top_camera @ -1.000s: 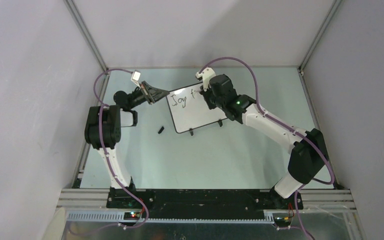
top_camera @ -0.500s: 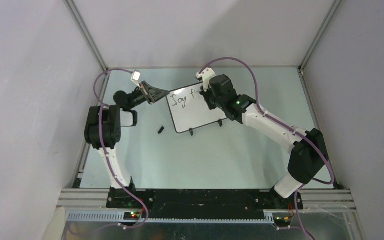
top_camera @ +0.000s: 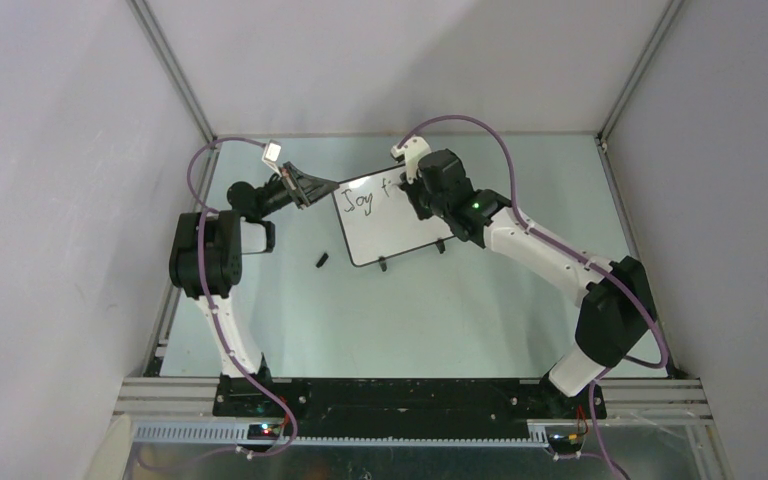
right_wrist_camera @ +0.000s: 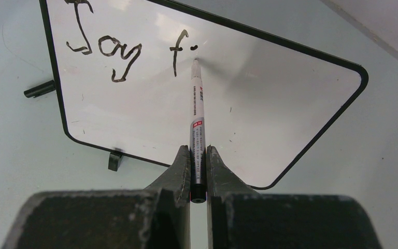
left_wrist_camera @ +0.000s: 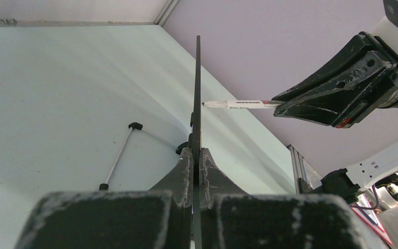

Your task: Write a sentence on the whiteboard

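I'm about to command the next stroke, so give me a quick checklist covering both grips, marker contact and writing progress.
1. Left hand clamped on whiteboard edge: ok.
2. Right hand shut on marker: ok.
3. Marker tip touching the board, just right of the "f": ok.
4. Sentence complete: not ok, only "Joy f" and a dot.
5. Ink flow for next stroke: cannot tell.
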